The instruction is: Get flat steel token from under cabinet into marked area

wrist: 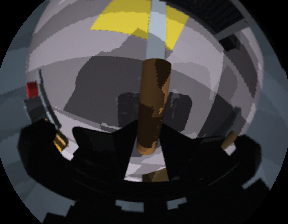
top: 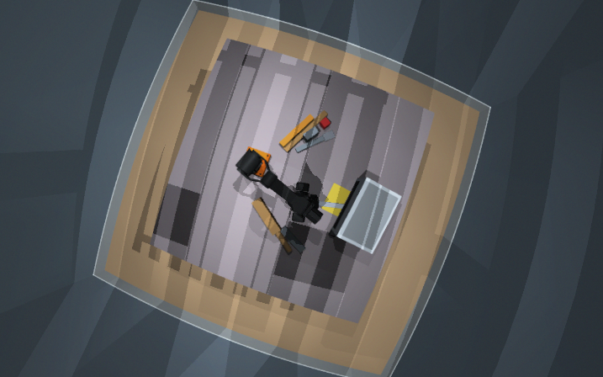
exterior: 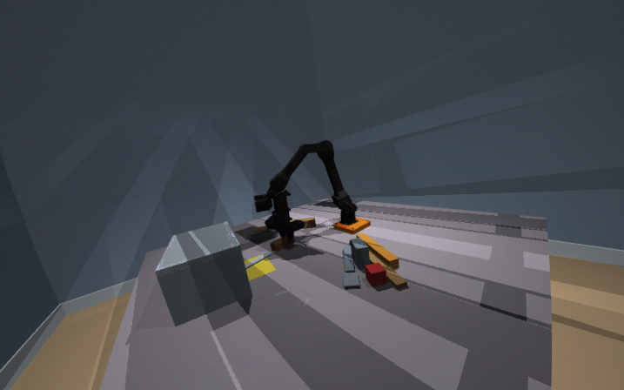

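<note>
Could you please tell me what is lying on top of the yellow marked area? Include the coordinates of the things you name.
On the yellow area (top: 336,191) (exterior: 261,269) (wrist: 120,17), the grey blade (top: 333,204) (exterior: 258,260) (wrist: 156,37) crosses over it. Whatever lies directly beneath the blade is covered, and its far end is out of sight.

Black arm (top: 284,191) (exterior: 295,164) arched, gripper (exterior: 290,238) (wrist: 148,123) pointing downward, fingers closed on something, probably a handle.
</note>
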Controlling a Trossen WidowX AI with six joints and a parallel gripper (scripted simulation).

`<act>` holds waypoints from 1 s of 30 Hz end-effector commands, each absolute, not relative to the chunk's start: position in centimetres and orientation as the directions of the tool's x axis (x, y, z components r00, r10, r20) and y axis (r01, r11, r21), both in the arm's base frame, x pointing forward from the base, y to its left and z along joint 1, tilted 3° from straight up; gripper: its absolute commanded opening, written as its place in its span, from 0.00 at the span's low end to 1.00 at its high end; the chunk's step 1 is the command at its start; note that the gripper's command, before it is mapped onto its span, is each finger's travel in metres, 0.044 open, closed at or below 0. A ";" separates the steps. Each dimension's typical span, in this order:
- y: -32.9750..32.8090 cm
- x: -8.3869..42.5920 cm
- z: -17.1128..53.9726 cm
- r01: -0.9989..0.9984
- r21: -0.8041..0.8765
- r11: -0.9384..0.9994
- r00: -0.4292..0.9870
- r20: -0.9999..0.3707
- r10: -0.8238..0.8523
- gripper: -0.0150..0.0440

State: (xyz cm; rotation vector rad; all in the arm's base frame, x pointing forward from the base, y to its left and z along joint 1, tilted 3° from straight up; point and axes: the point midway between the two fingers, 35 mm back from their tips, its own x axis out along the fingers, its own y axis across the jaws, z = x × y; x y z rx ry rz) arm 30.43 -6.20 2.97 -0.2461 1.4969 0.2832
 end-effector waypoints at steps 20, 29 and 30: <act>-7.4 27.3 2.7 -0.334 0.015 0.942 0.048 -0.998 0.033 0.25; -7.9 26.0 2.6 -0.334 0.015 0.942 0.047 -0.998 0.032 0.25; -8.0 25.9 2.6 -0.334 0.015 0.942 0.047 -0.998 0.032 0.25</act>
